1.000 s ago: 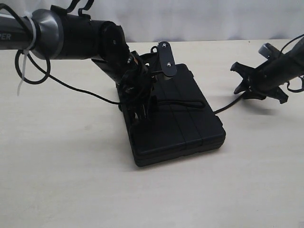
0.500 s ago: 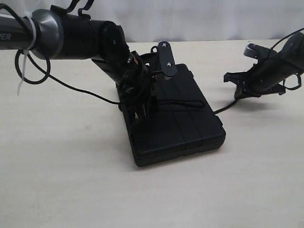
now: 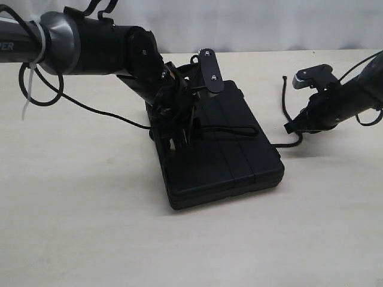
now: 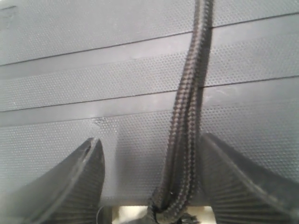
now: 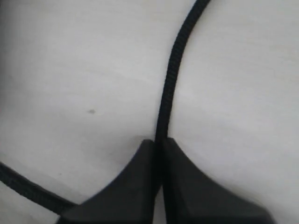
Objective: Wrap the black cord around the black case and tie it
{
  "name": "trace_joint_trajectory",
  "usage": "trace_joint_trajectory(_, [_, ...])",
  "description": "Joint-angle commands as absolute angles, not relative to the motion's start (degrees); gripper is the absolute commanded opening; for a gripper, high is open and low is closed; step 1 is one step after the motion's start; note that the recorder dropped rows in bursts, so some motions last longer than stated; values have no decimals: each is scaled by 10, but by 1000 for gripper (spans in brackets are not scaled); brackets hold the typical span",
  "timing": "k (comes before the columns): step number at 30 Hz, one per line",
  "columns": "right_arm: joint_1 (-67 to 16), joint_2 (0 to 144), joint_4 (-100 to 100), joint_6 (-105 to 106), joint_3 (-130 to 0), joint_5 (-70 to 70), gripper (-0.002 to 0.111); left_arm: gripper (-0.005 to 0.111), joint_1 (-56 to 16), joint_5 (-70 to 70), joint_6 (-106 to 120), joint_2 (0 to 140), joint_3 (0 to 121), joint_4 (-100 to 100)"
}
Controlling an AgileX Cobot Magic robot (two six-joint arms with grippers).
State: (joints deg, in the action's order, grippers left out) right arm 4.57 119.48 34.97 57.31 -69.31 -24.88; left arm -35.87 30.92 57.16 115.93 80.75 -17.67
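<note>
The black case [image 3: 239, 161] lies flat on the pale table, ribs across its lid [image 4: 93, 88]. The black cord [image 3: 230, 130] runs over the lid, leaves the case's right side and rises to a free tip [image 3: 285, 78]. My left gripper [image 3: 176, 128] hangs over the case's left end, open. In the left wrist view a doubled strand of cord [image 4: 187, 130] passes between the left gripper [image 4: 149, 154] fingers, close to one finger [image 4: 243, 186]. My right gripper [image 3: 293, 127] is to the right of the case, shut on the cord [image 5: 170, 79] at the right gripper [image 5: 159, 142] tips.
The left arm's thin glossy cable [image 3: 90, 110] trails over the table left of the case. A black bracket [image 3: 210, 70] sticks up behind the case. Another stretch of cord [image 5: 28, 189] lies on the table near the right gripper. Bare tabletop [image 3: 90, 227] spreads in front.
The right gripper has shut on the cord and turned in place; the cord's free end now stands up beside it. The left arm has stayed in place.
</note>
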Motion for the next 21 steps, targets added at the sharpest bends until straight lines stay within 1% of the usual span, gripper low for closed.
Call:
trace_joint_trajectory(1, [45, 1155, 480, 742, -656, -231, 4, 56, -357, 293, 572, 1163, 808, -182])
trace_joint_trajectory(8, [45, 1122, 510, 710, -649, -220, 4, 56, -357, 282, 572, 1180, 808, -181])
trace_joint_trajectory(10, [46, 1129, 542, 589, -654, -190, 5, 56, -357, 282, 572, 1181, 808, -181])
trace_joint_trajectory(11, [46, 1133, 510, 500, -664, -198, 10, 56, -357, 282, 572, 1183, 808, -181])
trace_joint_trajectory(14, [48, 1149, 213, 142, -719, -267, 42, 56, -357, 283, 572, 1183, 808, -182])
trace_joint_trajectory(15, [48, 1156, 127, 41, -733, -285, 47, 56, -357, 283, 572, 1183, 808, -182])
trace_joint_trajectory(16, [45, 1163, 75, -17, -746, -295, 47, 56, -357, 283, 572, 1183, 808, -182])
trace_joint_trajectory(17, [43, 1173, 67, -28, -758, -301, 47, 56, -357, 283, 572, 1183, 808, -182])
trace_joint_trajectory(21, [25, 1228, 87, -27, -800, -301, 46, 56, -357, 286, 572, 1183, 808, -182])
